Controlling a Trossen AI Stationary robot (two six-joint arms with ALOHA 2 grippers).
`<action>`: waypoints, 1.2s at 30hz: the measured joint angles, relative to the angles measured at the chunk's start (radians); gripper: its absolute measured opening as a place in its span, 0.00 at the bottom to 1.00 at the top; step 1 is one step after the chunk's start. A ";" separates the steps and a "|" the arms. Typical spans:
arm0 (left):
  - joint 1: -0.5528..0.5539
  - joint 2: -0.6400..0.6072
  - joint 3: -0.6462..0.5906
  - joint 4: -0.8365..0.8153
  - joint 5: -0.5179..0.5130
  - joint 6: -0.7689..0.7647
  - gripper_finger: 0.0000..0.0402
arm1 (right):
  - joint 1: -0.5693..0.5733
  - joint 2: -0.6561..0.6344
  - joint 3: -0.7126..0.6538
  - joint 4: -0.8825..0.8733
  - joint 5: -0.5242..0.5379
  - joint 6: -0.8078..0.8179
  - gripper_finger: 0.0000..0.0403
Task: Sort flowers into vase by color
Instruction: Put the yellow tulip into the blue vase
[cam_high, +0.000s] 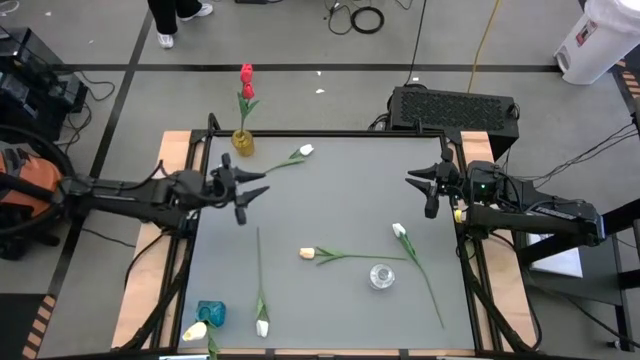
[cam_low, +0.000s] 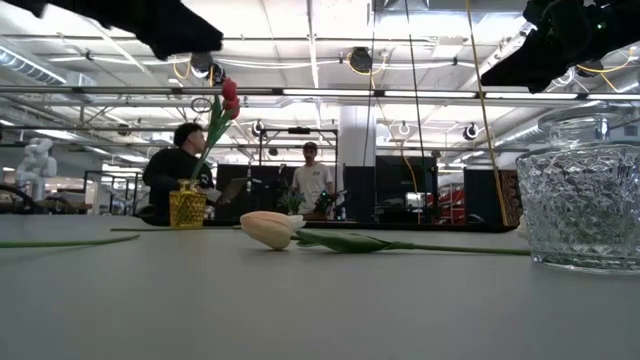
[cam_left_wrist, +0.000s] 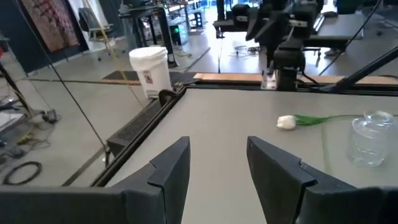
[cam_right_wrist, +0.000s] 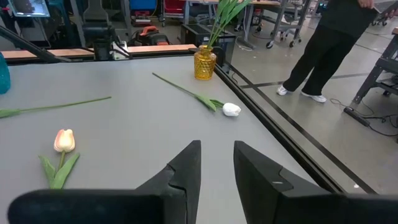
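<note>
A yellow glass vase (cam_high: 242, 142) at the far left corner of the grey surface (cam_high: 340, 200) holds red tulips (cam_high: 246, 78), upright. A teal vase (cam_high: 210, 313) near the front left corner has a cream-yellow tulip (cam_high: 195, 331) beside it (in or just beside, I cannot tell). A clear cut-glass vase (cam_high: 381, 276) stands empty. White tulips (cam_high: 304, 151) and a cream one (cam_high: 308, 254) lie loose on the surface. The left claw (cam_high: 250, 190) hovers spread, gripping nothing; the right claw (cam_high: 418, 183) hangs parted, also empty.
</note>
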 joint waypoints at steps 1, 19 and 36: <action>0.020 0.019 0.000 0.014 0.027 -0.007 0.41 | 0.000 0.000 0.000 0.000 0.000 0.000 0.21; 0.151 0.314 0.000 0.036 0.156 -0.130 0.41 | 0.000 0.000 0.000 0.000 0.000 0.000 0.21; 0.280 0.312 0.000 0.167 0.072 0.006 0.41 | 0.000 0.000 0.000 0.000 0.000 0.000 0.21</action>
